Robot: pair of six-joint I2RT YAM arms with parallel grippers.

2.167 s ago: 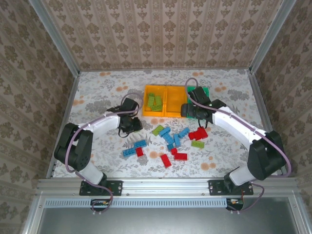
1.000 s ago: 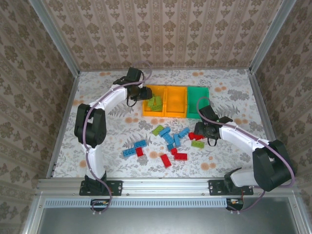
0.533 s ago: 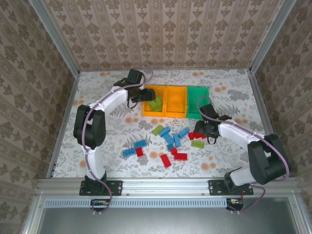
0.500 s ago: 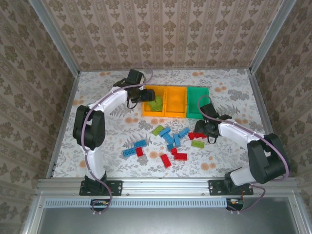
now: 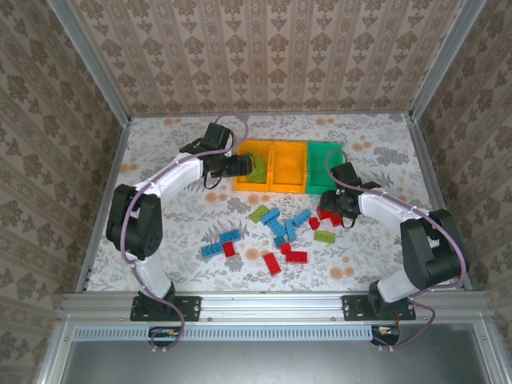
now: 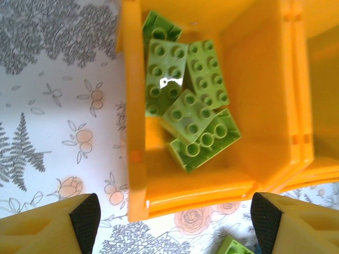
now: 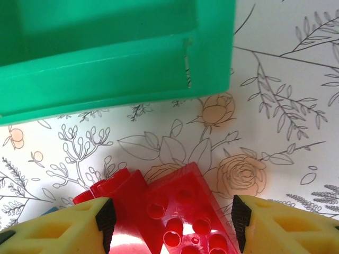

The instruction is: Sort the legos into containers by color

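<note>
Left jaws newly wide over lime legos (image 6: 167, 74) in orange bin (image 6: 265, 79), right jaws narrowing astride red legos (image 7: 175, 211)

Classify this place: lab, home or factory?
Likely a lab robot cell, mocked up as a home: patterned wallpaper panels held in an aluminium frame, a floral-print tabletop, and a white left arm and right arm bolted to the near rail.

Ahead of the left end effector (image 6: 172, 222) an orange bin (image 6: 259, 106) stands open; green bricks (image 6: 185, 100) heap its left half, the right half bare. The right end effector (image 7: 172, 225) straddles red bricks (image 7: 180, 211). Just ahead, the wall of a green bin (image 7: 106, 69) blocks the way, with bare counter (image 7: 286, 106) to its right.
</note>
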